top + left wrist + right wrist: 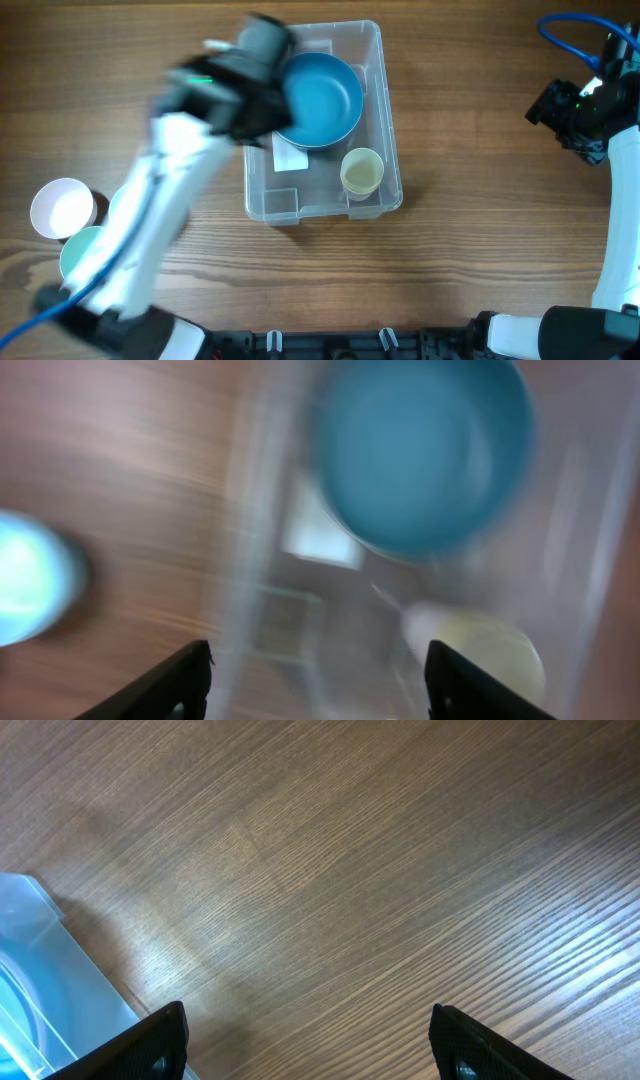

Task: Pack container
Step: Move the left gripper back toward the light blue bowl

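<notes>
As left tool (318,662) and right tool (308,1020) stood spread, one container (386,110) on the wooden desk (460,250) held one bowl (320,98), one cup (361,171).

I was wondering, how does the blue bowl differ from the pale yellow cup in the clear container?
The blue bowl is much wider than the pale yellow cup. The bowl sits at the far end of the container; the cup sits in a near corner. Both are round, open side up, inside it.
</notes>
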You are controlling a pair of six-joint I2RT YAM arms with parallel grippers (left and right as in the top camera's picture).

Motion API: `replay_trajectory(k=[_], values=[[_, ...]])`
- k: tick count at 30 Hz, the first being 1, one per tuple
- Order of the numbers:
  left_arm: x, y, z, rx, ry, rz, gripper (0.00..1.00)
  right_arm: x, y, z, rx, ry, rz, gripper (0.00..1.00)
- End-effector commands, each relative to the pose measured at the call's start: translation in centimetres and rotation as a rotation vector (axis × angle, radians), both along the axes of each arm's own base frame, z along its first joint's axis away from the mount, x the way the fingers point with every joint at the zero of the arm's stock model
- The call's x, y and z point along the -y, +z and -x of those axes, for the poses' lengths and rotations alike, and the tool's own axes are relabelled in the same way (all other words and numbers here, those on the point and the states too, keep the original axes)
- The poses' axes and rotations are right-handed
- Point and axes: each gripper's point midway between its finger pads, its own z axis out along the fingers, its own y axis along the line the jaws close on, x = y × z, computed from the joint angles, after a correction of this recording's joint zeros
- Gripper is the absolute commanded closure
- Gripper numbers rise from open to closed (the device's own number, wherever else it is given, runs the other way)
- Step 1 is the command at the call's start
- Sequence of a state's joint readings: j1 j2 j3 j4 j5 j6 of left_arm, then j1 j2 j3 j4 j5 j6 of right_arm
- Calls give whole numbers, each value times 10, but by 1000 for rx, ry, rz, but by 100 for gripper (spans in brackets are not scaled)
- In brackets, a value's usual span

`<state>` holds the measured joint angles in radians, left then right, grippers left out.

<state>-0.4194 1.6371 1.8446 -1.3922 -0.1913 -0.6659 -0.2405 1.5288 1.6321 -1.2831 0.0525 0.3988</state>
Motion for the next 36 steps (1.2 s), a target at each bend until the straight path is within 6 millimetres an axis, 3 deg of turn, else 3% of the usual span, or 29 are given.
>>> replay_trajectory(k=[1, 3, 5, 9, 15, 20, 25, 27, 29, 32, 33, 35, 36], values=[[-103, 15, 4, 0, 272, -70, 29, 0, -4, 0, -12, 13, 2, 21], [-145, 0, 6, -48, 399, -73, 28, 0, -3, -1, -10, 13, 2, 21], [-170, -24, 6, -90, 478, -44, 28, 0, -3, -1, -9, 13, 2, 21], [-193, -90, 9, -190, 557, 11, 28, 0, -3, -1, -9, 13, 2, 21], [-195, -188, 21, -320, 570, 12, 24, 0, -3, -1, -10, 16, 3, 21], [-194, -226, 28, -396, 571, 3, 23, 0, -3, -1, -11, 23, 6, 21], [-195, -252, 20, -415, 571, 2, 26, 0, -3, -1, -13, 27, 7, 21], [-195, -257, 16, -407, 569, 9, 34, 0, -3, -1, -13, 27, 7, 21], [-194, -257, 8, -381, 565, 20, 54, 0, -3, -1, -13, 27, 7, 21], [-195, -257, 4, -364, 565, 22, 66, 0, -3, 0, -14, 27, 7, 21], [-195, -257, 3, -358, 565, 23, 80, 0, -4, 0, -15, 27, 6, 21], [-195, -257, 2, -355, 565, 23, 96, 0, -4, 0, -16, 29, 7, 21], [-195, -257, 2, -355, 564, 22, 96, 0, -4, 0, -16, 29, 8, 21]])
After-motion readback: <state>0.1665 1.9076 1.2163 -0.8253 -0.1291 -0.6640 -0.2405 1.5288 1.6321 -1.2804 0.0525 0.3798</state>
